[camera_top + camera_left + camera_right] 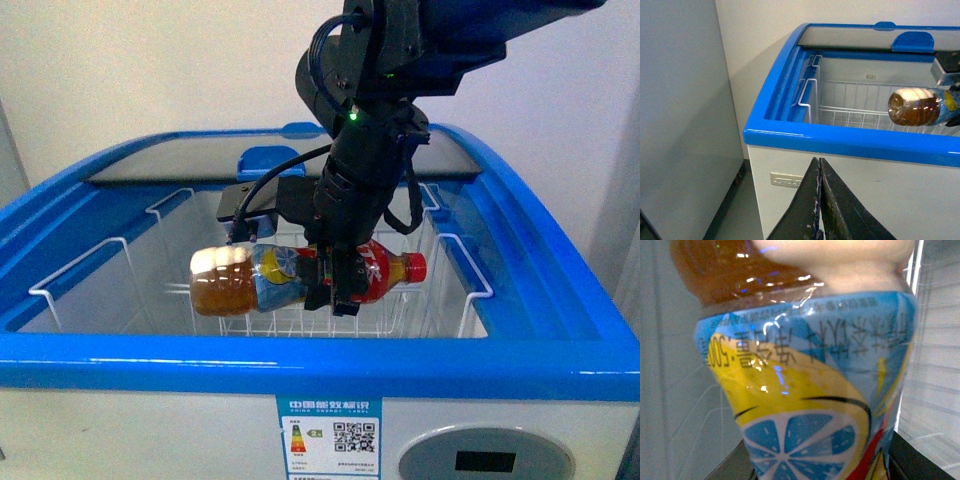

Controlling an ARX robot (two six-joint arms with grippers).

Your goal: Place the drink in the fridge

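The drink point(250, 280), a clear bottle of amber liquid with a red cap and a blue, yellow and red label, lies sideways inside the open fridge point(300, 360), just above the white wire basket point(300, 325). My right gripper point(340, 280) reaches down from above and is shut on the drink's labelled middle. In the right wrist view the drink point(805, 390) fills the picture between the jaws. My left gripper point(820, 165) is shut and empty, outside the fridge point(840, 140) in front of its white front wall; the drink's base point(915, 106) shows over the rim.
The glass sliding lid point(200, 158) with its blue handle point(270, 160) covers the fridge's back half. White wire dividers point(80, 270) stand at both sides of the opening. A grey cabinet point(685, 115) stands close beside the fridge, with a narrow floor gap between them.
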